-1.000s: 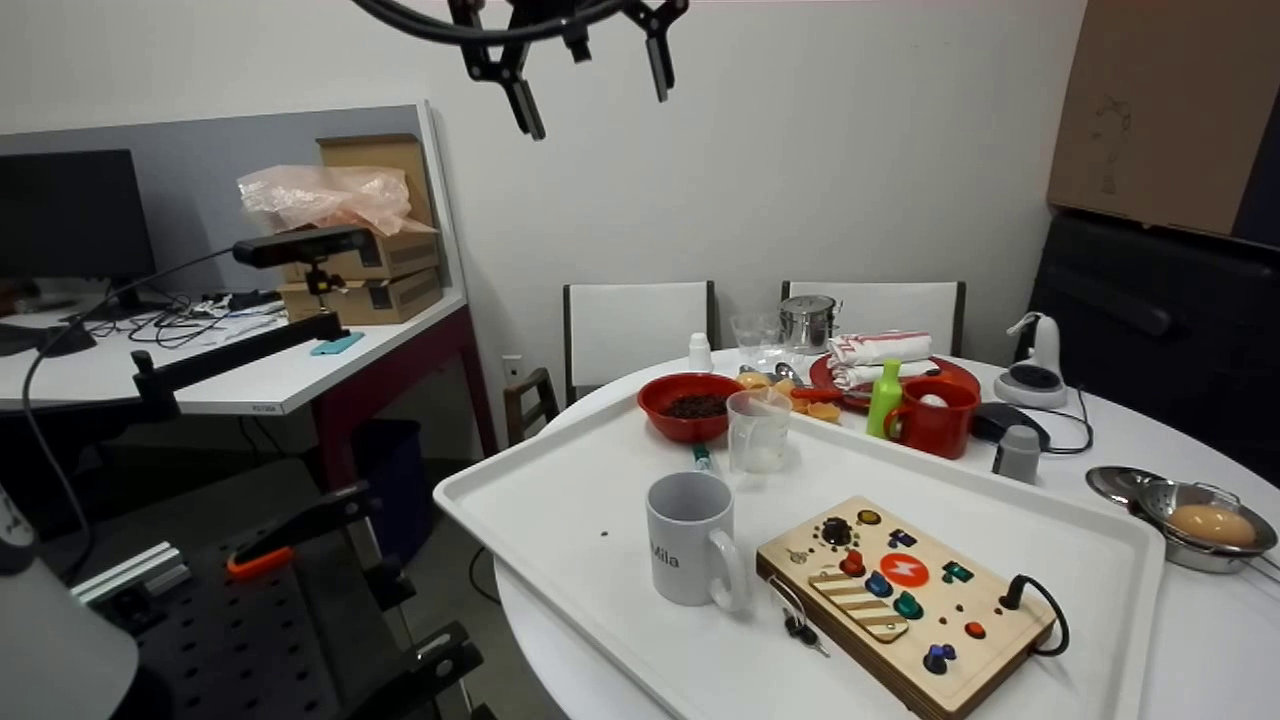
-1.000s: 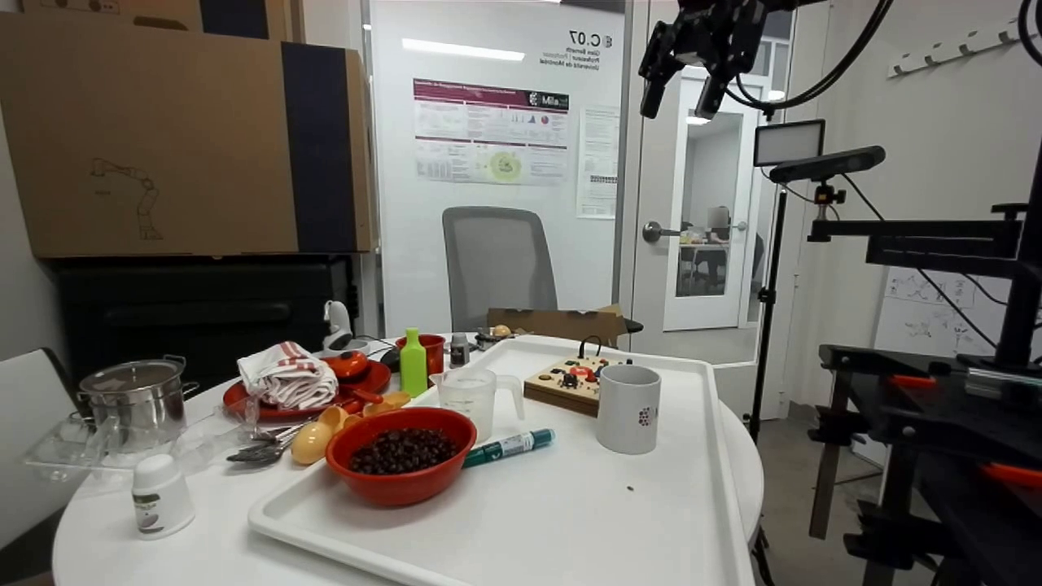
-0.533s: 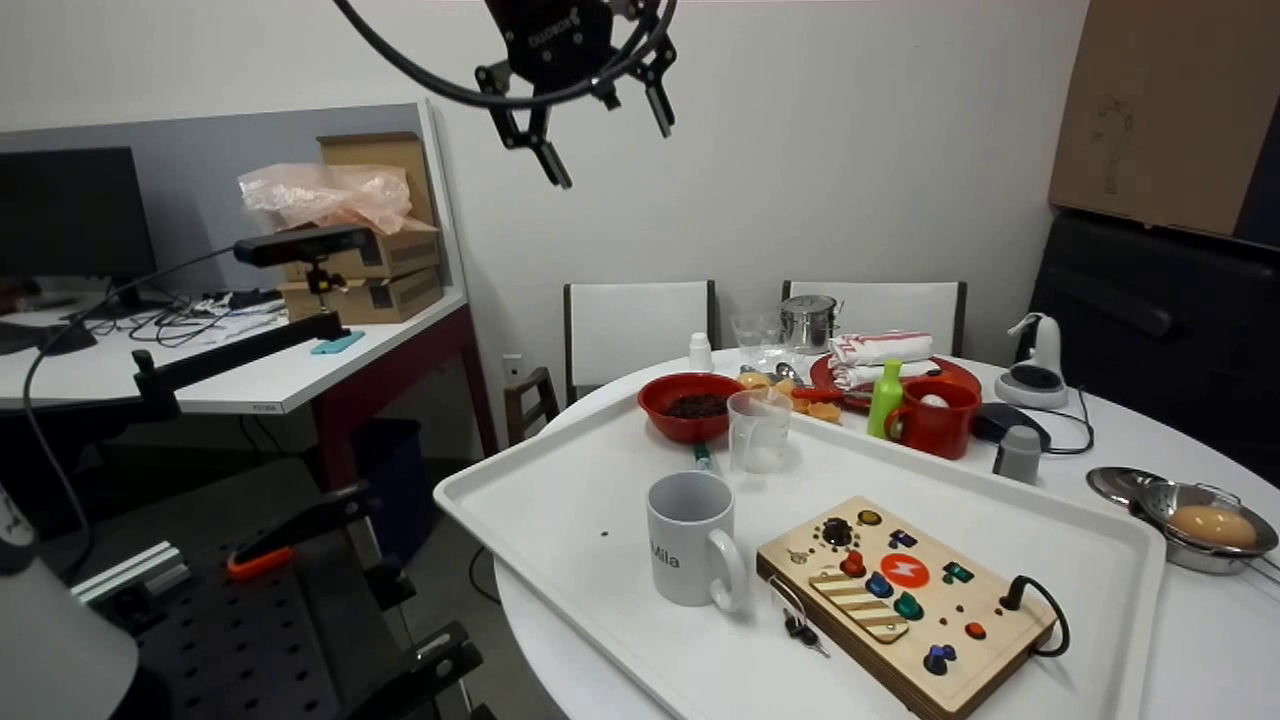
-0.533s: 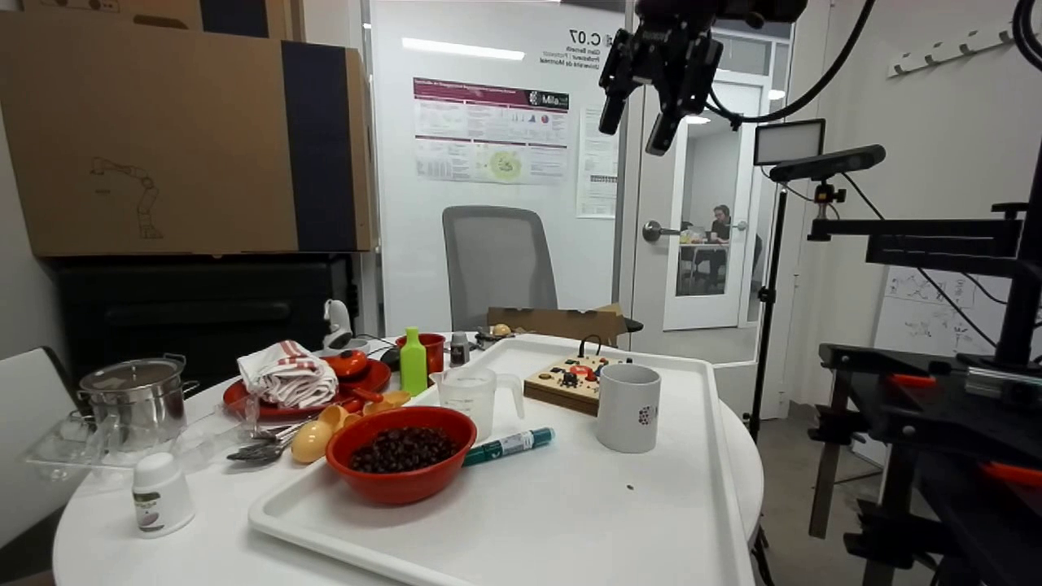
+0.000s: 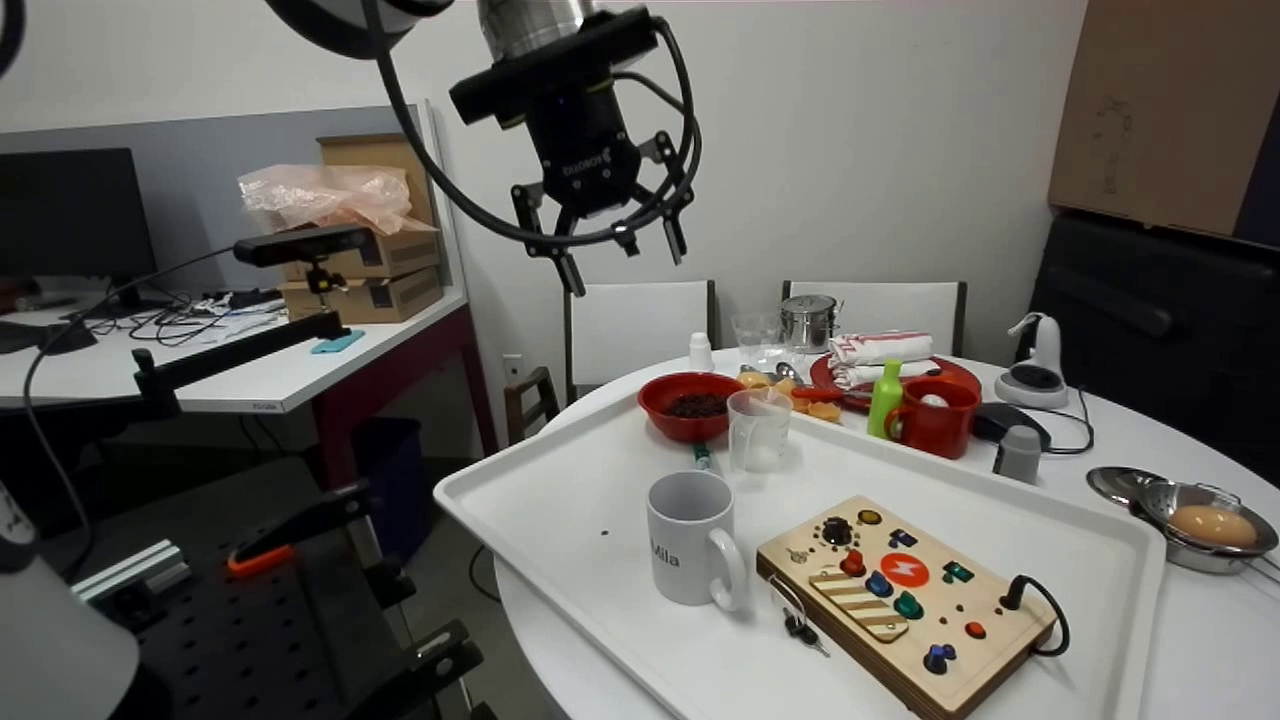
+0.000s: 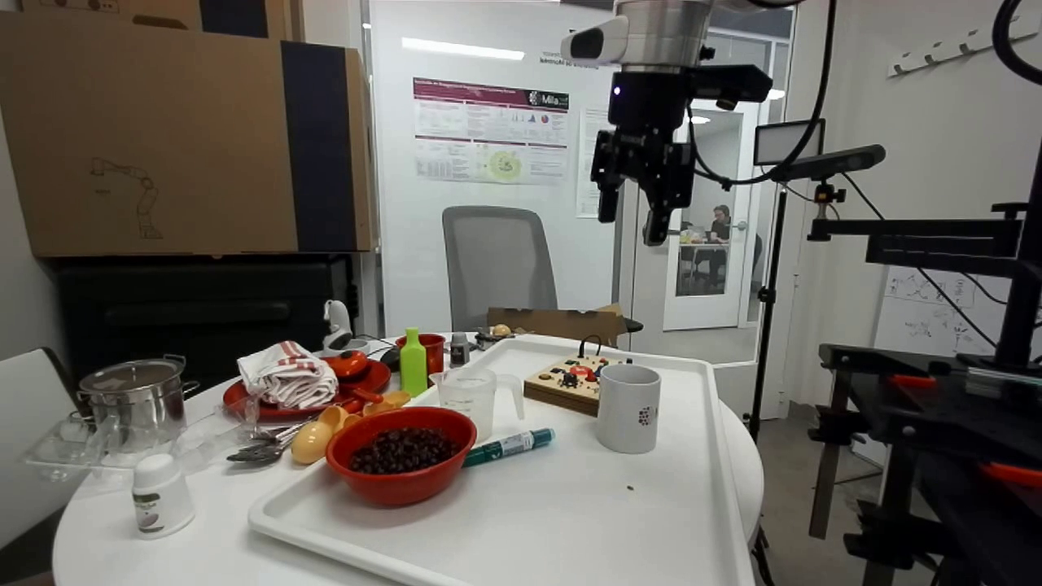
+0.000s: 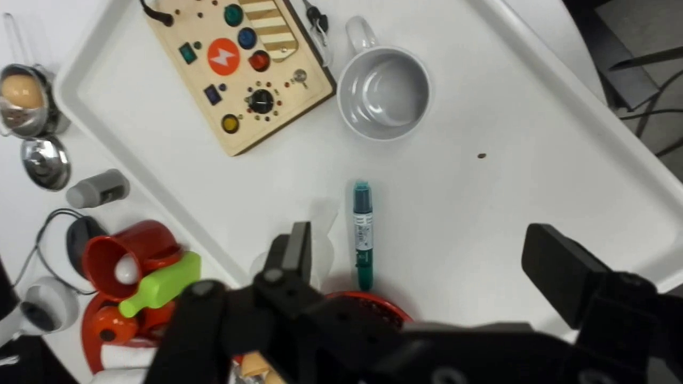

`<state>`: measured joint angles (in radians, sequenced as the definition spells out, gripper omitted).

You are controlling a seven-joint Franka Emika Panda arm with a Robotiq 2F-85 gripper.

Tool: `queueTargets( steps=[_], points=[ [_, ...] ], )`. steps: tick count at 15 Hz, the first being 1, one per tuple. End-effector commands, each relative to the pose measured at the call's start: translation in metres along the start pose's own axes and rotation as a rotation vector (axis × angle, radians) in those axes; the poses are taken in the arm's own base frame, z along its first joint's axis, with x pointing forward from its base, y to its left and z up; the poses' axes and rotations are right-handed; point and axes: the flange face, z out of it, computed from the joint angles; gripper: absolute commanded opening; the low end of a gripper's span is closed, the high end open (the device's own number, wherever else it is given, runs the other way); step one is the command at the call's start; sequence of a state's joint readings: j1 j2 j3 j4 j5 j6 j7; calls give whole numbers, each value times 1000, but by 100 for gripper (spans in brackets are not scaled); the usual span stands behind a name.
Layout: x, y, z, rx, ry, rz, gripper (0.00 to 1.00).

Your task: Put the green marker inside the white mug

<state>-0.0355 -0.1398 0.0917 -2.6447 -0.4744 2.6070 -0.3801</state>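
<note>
1. A red bowl (image 6: 399, 490) holds dark beans (image 6: 404, 450); a red mug (image 5: 932, 435) holds a rounded white object (image 5: 934, 400).
2. Fingers spread apart, the gripper (image 5: 626, 274) hangs above the tray (image 6: 570, 521).
3. The green marker (image 7: 363, 234) lies on the tray, between red bowl and white mug (image 6: 628, 415).
4. The wrist view reveals the white mug's floor (image 7: 397, 96); an exterior view, its “Mila” lettering (image 5: 665, 557).

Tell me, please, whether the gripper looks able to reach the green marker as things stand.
Probably yes: the gripper is open and, in the wrist view, most of the green marker lies uncovered, though the red bowl and measuring cup stand close.
</note>
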Motion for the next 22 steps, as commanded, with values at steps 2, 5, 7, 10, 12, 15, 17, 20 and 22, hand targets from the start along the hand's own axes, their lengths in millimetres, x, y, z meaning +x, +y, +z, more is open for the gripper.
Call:
queueTargets(
  steps=[2,5,7,10,12,15,17,20,22],
  points=[
    [8,0,14,74,3,-4,100],
    [14,3,18,100,1,-6,100],
    [9,5,16,90,1,4,100],
    [11,4,28,118,-1,-19,100],
    [19,-2,39,137,8,-42,100],
    [34,-11,61,158,21,-86,100],
    [45,-15,73,157,27,-112,100],
    [61,-11,93,137,4,-135,100],
    [71,-2,105,106,-32,-149,100]
  ],
)
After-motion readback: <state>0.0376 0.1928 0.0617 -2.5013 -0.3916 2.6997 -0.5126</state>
